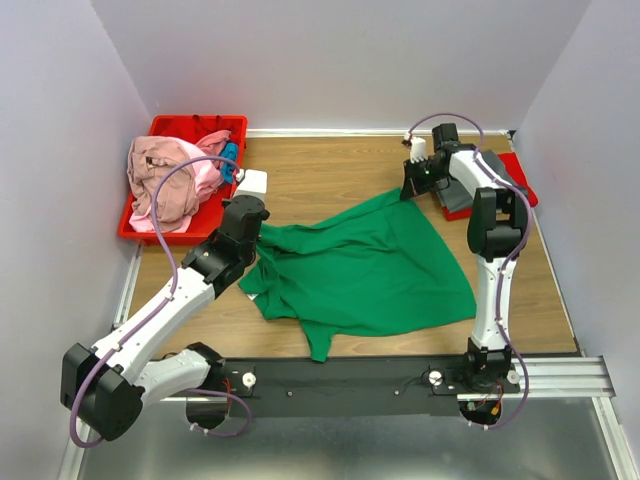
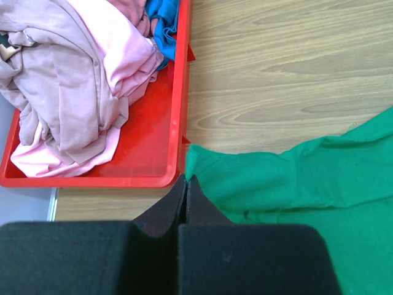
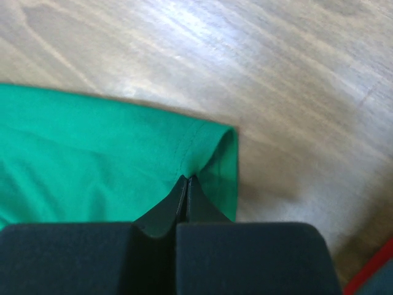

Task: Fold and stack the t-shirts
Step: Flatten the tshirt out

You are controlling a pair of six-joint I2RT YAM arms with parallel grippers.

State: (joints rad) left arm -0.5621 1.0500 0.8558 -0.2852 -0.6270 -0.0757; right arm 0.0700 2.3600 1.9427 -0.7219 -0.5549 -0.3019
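**Green shirt pinched at two corners, other shirts off to the sides**

Table (image 1: 330,165): wood top, both arms reaching out over it from the near edge.

Green t-shirt (image 1: 370,270): the biggest item. It lies mid-table, spread loosely and wrinkled, with one end drawn toward the far right and the other toward the left beside the bin. A narrow tail hangs toward the near edge.

Red bin (image 1: 160,228): far left corner of the table. Its near right corner is just beside the green shirt's left end.

Pink shirts (image 1: 165,180): a crumpled heap of dusty pink and lighter pink that fills the bin and spills over its left rim.

Dark grey shirt (image 1: 458,200): far right, lying on a folded red shirt (image 1: 522,188) and partly hidden behind the right arm.

Blue shirt (image 1: 230,160): a small bunch tucked in the bin on the right side of the pink heap.

Left gripper (image 2: 186,179): jaws clenched tight with the tips on the green shirt's left edge. The cloth appears nipped between them.

Right gripper (image 3: 186,179): jaws clenched on the hemmed corner at the green shirt's far right end, and the fabric puckers into the tips.
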